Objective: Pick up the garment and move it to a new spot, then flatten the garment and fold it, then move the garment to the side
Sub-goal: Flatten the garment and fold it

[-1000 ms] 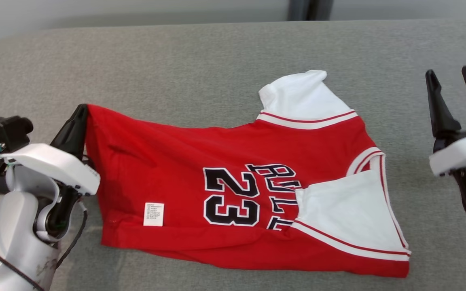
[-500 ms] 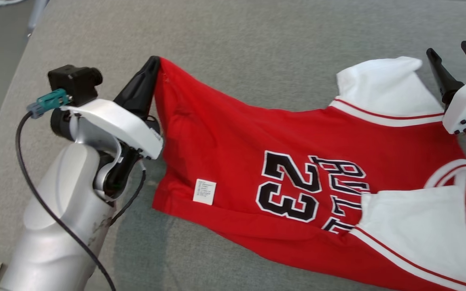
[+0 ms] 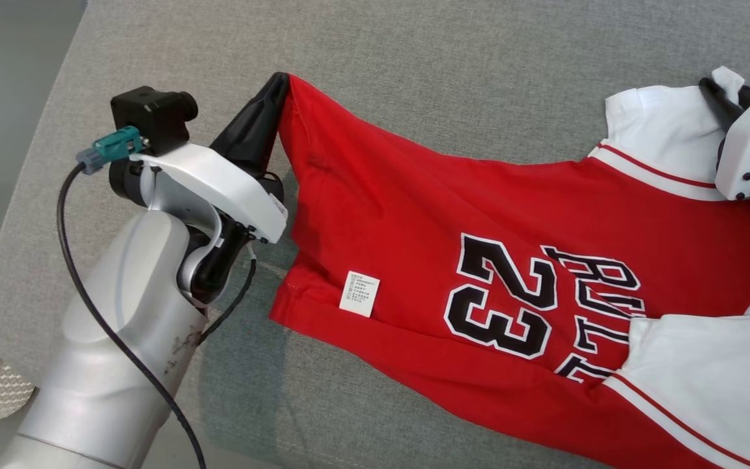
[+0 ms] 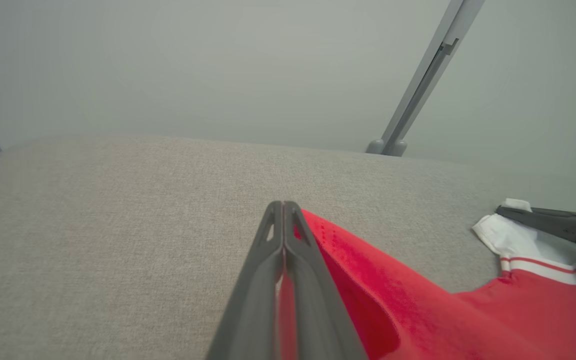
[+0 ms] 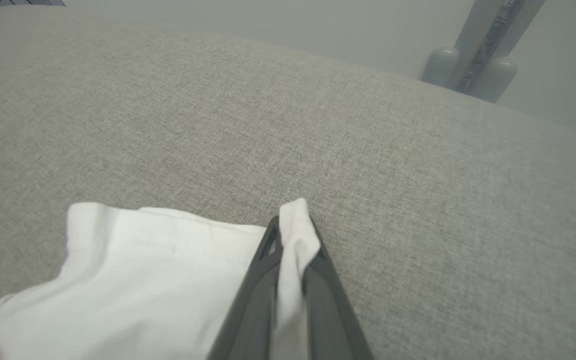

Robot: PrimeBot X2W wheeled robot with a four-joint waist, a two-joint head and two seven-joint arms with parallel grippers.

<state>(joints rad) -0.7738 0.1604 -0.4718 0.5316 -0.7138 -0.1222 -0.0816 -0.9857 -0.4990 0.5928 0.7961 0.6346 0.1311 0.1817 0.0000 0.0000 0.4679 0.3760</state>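
Two pinches on one jersey (image 3: 479,215), and it is strung between them across the grey cushion (image 3: 414,58). The left gripper (image 3: 280,83) has its fingers pressed flat together on the far hem corner, with red cloth coming out from between them. The right gripper (image 5: 293,225) is nipping the tip of the far sleeve (image 3: 658,124), and a narrow tongue of white fabric is caught between its fingers.

The jersey lies print up, hem toward the robot's left and sleeves toward its right. The far edge is drawn fairly taut while the near edge lies slack on the cushion. The label (image 3: 359,294) shows near the hem, and the near sleeve (image 3: 707,371) is flopped over the end of the lettering.

For handling, this looks light, thin and completely limp, and it will not hold any shape by itself. Whatever isn't gripped will sag, drag on the weave and bunch up. The cloth may be a touch slick as well, so a shallow bite could slide out.

The left hold looks sound, since a stitched hem corner gives the fingers something to grip. The right hold worries me more because there is very little cloth in it. A deeper grip near the striped trim (image 3: 655,172) would likely be surer. Lift both ends together and evenly, keeping gentle tension.
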